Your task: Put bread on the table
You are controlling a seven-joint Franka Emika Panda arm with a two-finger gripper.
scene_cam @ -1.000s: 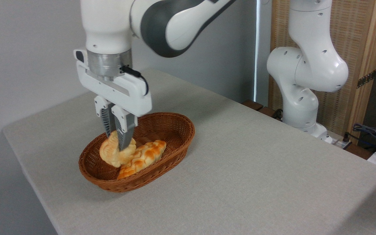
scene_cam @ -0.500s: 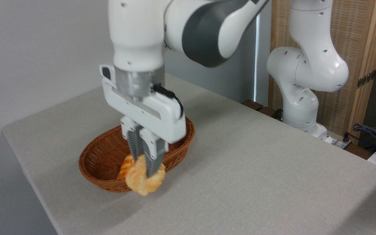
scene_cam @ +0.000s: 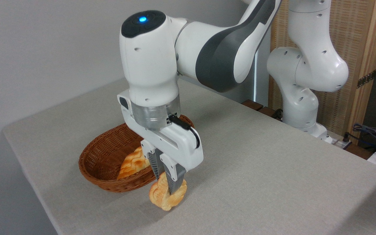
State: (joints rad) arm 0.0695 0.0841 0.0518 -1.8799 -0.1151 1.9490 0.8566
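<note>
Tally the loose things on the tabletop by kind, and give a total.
Bread: 2, the round lobed roll pinched in the gripper just outside the basket, and the braided loaf lying in it.
Wicker basket: 1.
Total: 3.

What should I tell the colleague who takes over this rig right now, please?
Gripper: shut on the bread, held edge-up in front of the wicker basket, at or just above the table; contact cannot be told.
Braided loaf lies in the basket.
Done: bread is out of the basket.
Left: set it down if needed, open the gripper, pull away.
</note>
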